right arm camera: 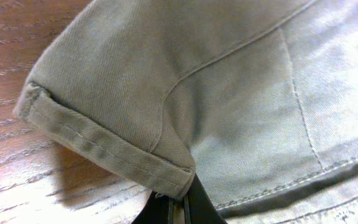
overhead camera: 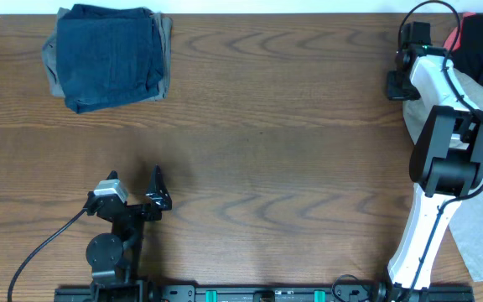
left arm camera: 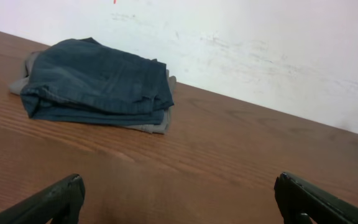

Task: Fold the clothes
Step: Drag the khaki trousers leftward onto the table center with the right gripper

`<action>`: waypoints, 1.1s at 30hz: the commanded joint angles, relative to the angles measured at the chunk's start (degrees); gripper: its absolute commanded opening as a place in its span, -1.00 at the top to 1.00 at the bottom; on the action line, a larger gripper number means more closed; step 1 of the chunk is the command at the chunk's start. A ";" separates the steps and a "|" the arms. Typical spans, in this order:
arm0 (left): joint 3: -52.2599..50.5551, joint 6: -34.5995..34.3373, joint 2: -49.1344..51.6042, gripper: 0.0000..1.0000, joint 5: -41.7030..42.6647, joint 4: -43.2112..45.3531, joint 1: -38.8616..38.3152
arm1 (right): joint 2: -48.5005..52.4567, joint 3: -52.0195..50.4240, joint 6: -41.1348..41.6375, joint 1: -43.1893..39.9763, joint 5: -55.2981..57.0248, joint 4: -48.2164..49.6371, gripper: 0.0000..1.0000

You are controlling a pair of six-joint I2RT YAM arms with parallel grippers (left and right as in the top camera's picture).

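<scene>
Clothes (right arm camera: 229, 93) hem in right tool (right arm camera: 180, 202)

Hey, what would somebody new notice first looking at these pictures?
Probably the folded dark blue denim pile at the far left corner of the table. Then the right wrist view, filled by the clothes, beige khaki, with the right gripper pinching a stitched hem. The left gripper sits wide open near the front, holding nothing.

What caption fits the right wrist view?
Right gripper pinching the stitched hem of light beige khaki cotton clothes over brown wooden table.
</scene>
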 commanded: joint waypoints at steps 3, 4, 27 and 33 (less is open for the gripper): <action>-0.98 0.35 -0.13 -0.96 1.01 -1.88 0.28 | -6.21 0.28 4.00 0.57 -0.50 -1.11 0.98; -0.98 0.35 -0.13 -0.96 1.01 -1.88 0.28 | -7.28 0.28 4.74 0.81 -0.59 -1.38 0.98; -0.98 0.35 -0.13 -0.96 1.01 -1.88 0.28 | -23.87 0.09 5.99 24.13 -27.02 -4.39 0.98; -0.98 0.35 -0.13 -0.95 1.01 -1.88 0.28 | -21.75 0.09 5.99 36.26 -28.33 -4.76 0.98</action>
